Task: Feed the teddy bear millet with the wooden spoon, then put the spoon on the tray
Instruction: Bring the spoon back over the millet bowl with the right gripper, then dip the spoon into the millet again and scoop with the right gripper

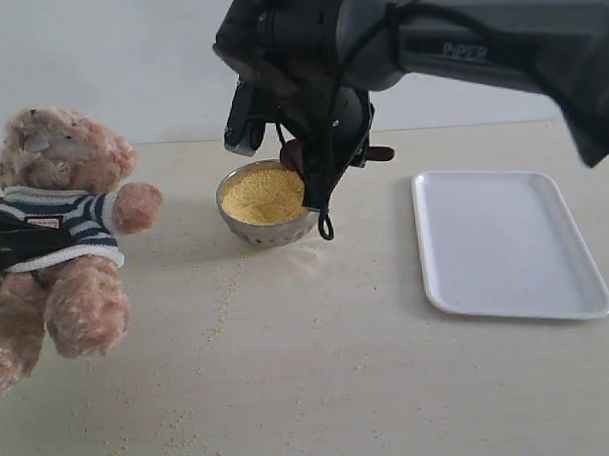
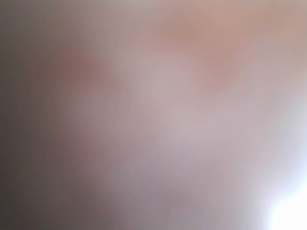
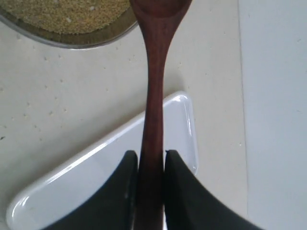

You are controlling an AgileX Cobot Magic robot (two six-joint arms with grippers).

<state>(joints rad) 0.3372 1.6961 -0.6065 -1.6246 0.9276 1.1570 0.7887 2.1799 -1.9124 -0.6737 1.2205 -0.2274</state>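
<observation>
While claw clamps it, wooden spoon overhangs millet.

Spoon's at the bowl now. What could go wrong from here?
1. The wooden spoon is pinched only at its thin handle by the right gripper; it may twist while scooping.
2. The carry to the teddy bear crosses the table; millet may spill, as stray grains already show.

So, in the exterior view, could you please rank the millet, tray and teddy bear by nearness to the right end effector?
1. Millet, just under the right end effector.
2. Tray, on the right.
3. Teddy bear, far left.
</observation>
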